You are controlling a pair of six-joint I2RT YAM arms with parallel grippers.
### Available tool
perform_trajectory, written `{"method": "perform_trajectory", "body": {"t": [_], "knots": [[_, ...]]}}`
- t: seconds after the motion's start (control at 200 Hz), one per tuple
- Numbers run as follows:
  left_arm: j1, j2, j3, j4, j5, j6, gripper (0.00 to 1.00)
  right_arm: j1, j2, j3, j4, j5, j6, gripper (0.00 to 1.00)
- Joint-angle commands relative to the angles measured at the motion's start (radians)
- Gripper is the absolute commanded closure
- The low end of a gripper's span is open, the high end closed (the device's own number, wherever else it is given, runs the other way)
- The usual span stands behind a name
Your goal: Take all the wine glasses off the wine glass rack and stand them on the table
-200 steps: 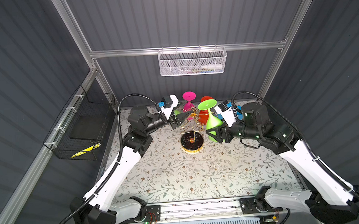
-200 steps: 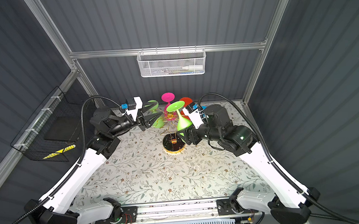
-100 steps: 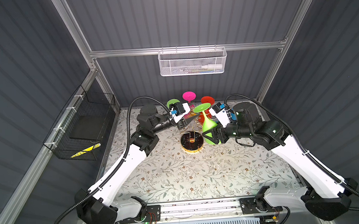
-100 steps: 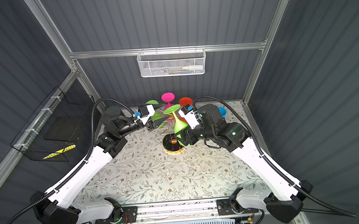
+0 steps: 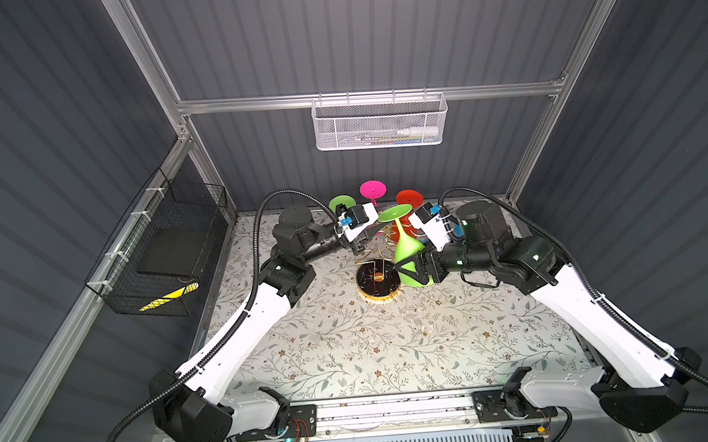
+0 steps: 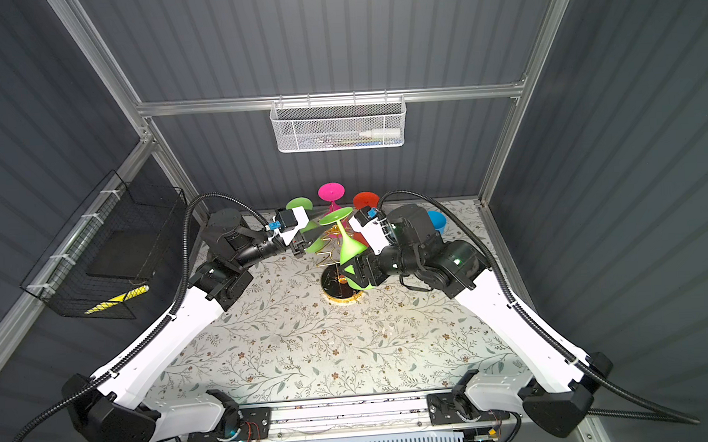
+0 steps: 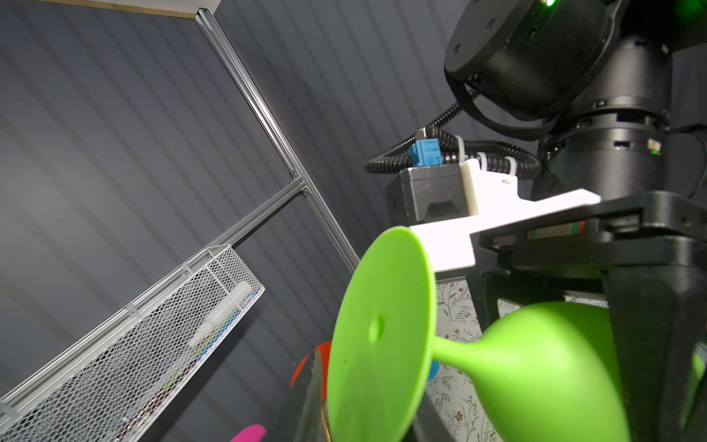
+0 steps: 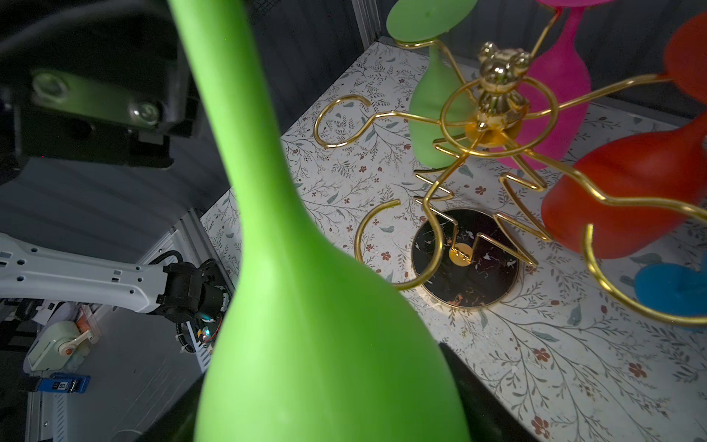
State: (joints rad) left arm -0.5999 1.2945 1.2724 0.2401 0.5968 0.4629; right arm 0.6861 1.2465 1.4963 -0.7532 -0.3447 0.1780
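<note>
**Grip state.** The right pincer (image 5: 415, 270) pinches the bowl of the lime-green wine glass (image 5: 403, 244), with 1 finger on each side of the widest part. Gripping the bowl, not the thin stem, gives the pads a broad surface. It also leaves the stem free to pass through a ring gap.

The left pincer (image 5: 361, 243) sits close to the wine glass rack (image 8: 497, 88), on the side opposite the right pincer. The pictures do not show whether its jaws are spread or closed, or whether they touch a wire.

**Location.** The wine glass is carried above the desk (image 5: 392, 344), just beside the rack base. In the right wrist view, the 2 rings nearest the stem stand empty. The glass therefore appears clear of the rack, though part of 1 ring is hidden behind the bowl.

**Orientation.** The glass is inverted. Its round foot points up, above the right pincer, and the bowl mouth points down below the fingers. The long axis, foot to mouth, runs near upright and leans a little, foot end toward the left pincer.

**Remaining load.** A 2nd green glass (image 8: 432, 114), a pink glass (image 8: 558, 95) and a red glass (image 8: 631, 183) hang inverted beyond the right pincer tips.
</note>
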Motion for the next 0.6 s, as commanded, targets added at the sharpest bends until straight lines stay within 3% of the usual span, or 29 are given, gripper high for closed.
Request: {"method": "perform_trajectory", "body": {"t": [0.0,0.26,0.37,0.595], "knots": [[-0.007,0.008,0.042,0.011,-0.027,-0.004,0.79,-0.003,-0.005,0.001,0.007,-0.021,0.008,0.46],[-0.008,-0.002,0.038,-0.014,-0.089,-0.035,1.00,-0.009,-0.060,-0.046,0.074,-0.018,0.043,0.23],[-0.008,-0.019,0.015,-0.015,-0.153,-0.084,1.00,-0.032,-0.096,-0.080,0.114,-0.036,0.081,0.16],[-0.007,-0.027,0.031,-0.107,-0.386,-0.314,1.00,-0.125,-0.240,-0.210,0.268,-0.116,0.171,0.06]]}}
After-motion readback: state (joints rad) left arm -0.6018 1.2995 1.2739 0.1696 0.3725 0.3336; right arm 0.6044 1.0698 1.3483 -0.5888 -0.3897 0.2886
